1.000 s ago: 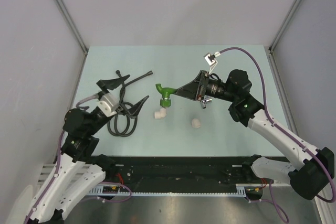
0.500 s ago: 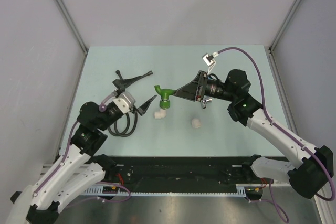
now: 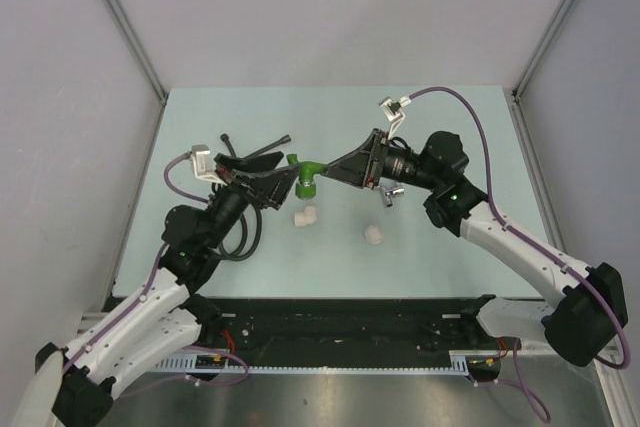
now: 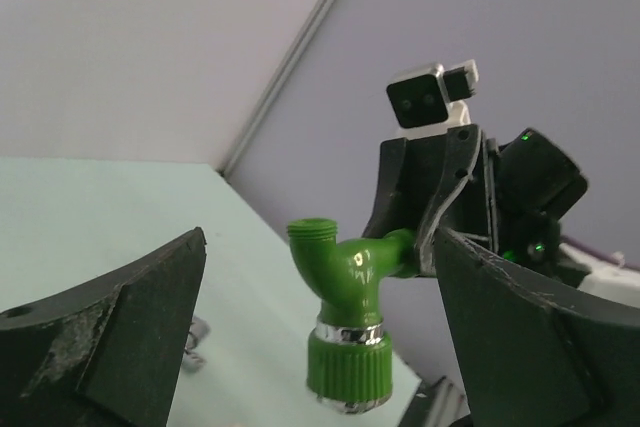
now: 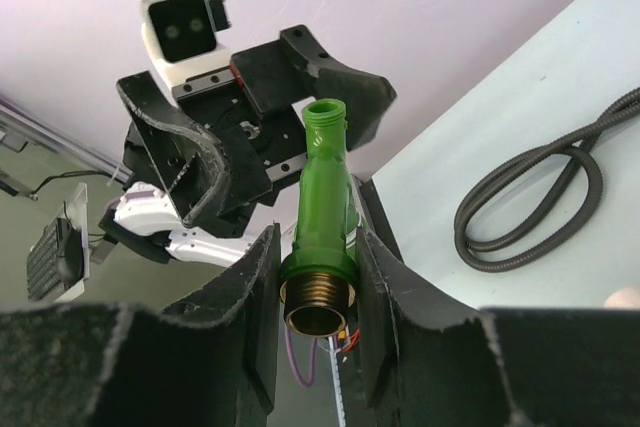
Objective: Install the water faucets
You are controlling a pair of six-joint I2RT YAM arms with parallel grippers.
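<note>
The right gripper [image 5: 318,282] is clamped on the green faucet [image 5: 322,209], pinching its body from both sides, with a metal threaded ring at the wrist end and a green threaded mouth beyond the fingertips. The faucet therefore hangs in the air above the table, not yet fitted to anything. Just past those fingertips the left gripper [image 4: 320,247] stands spread wide. Its fingers flank the faucet, each apart from it, with nothing held between them. The faucet looks like stiff moulded plastic with metal threads, light enough for one hand to carry. Its glossy curved skin will probably twist or slide under a loose pinch. The thick elbow or the ribbed green collar looks the safest place for a second grip, since pressing on the threads could mar them. Below the right wrist, on the table [image 3: 460,137], lies a small chrome piece [image 3: 389,195], likely the other faucet, though it is too small to be sure. Farther down from both hands sit two white fittings, one of them an elbow, and a coiled black hose [image 3: 236,239] lies beneath the left arm. No brand, label or lettering is readable on any of these things.
</note>
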